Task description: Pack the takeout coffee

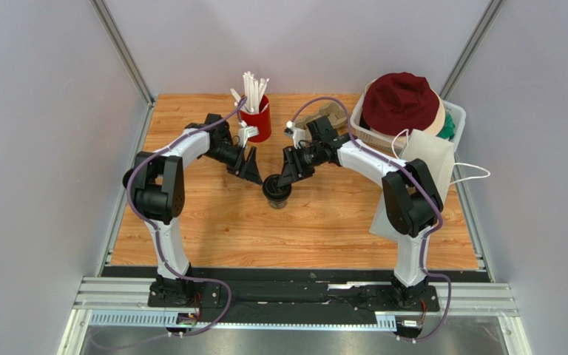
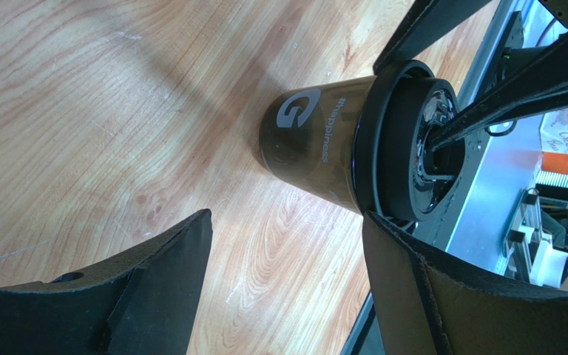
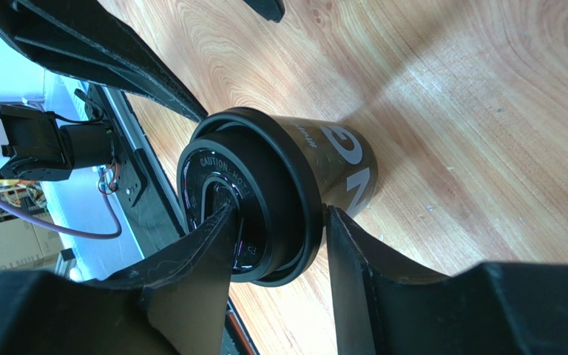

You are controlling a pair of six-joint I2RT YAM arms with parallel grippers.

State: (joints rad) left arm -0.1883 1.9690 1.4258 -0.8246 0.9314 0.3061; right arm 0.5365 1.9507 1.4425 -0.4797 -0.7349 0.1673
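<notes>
Top external view: takeout coffee point(image 1: 276, 191) upright at mid-worktop point(image 1: 324, 229), between both arms.
Left tool point(image 1: 252, 171): spread, empty, just beside it.
Right tool point(image 3: 279, 214): pinching lid point(image 3: 213, 166) rim, one finger on top, one outside.
Handling: probably light, with a crushable paper wall; lid may pop off.
Hold: paper wall below rim, gently.

You get the top view from above and behind the arm bases point(image 1: 172, 292), looking down over the whole table point(image 1: 213, 237). Your left wrist camera sits close behind its own fingers point(image 2: 154, 288) and looks past them, low along the wood, at the takeout coffee point(image 2: 316, 148) just ahead. Your right wrist camera looks between its fingers point(image 3: 183, 296) at the same cup's lid point(image 3: 220, 185), very near, seemingly from the opposite side. All three views share that cup.
</notes>
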